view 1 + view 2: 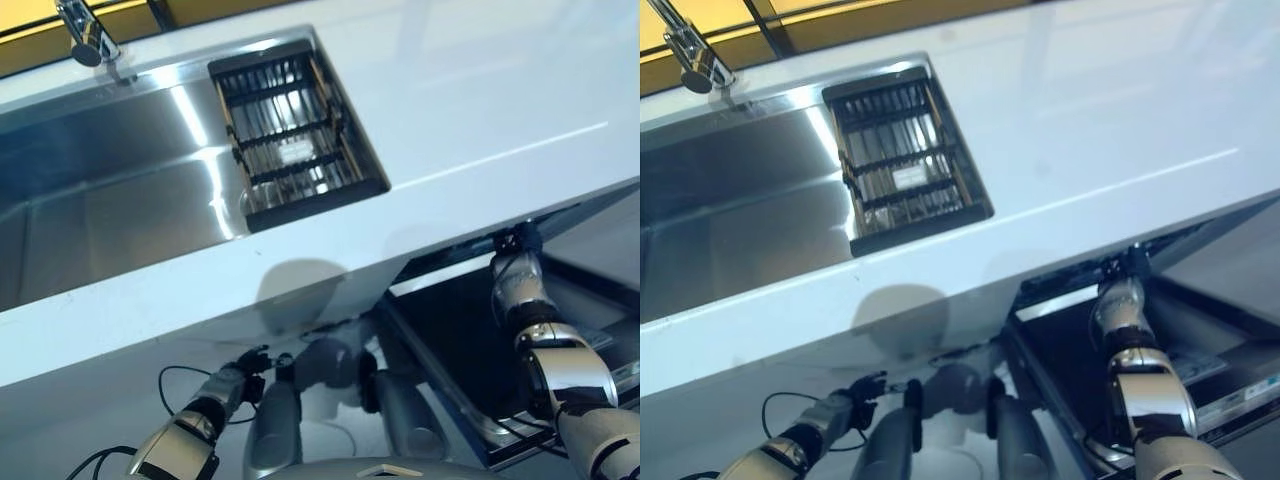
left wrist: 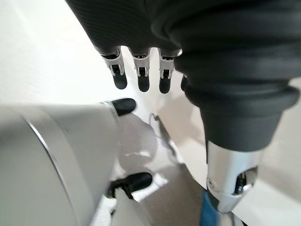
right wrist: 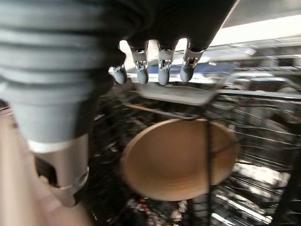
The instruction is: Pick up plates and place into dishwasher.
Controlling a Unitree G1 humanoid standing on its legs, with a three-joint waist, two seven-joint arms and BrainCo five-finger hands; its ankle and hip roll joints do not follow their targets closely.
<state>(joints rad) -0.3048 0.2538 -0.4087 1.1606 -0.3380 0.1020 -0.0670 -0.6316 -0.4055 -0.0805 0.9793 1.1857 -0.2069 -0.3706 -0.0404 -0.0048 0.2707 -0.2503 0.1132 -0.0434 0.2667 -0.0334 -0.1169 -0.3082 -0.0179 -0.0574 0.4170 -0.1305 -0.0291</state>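
1. Lying among the wires of the dishwasher rack (image 3: 263, 141), a tan plate (image 3: 178, 160) sits just past the right robot hand (image 3: 160, 66), fingers loose, holding nothing.
2. Left robot hand (image 2: 141, 75) hangs relaxed below the tabletop (image 1: 480, 110).

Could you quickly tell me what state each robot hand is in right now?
Left robot hand: open, holding nothing.
Right robot hand: open, above a tan plate.
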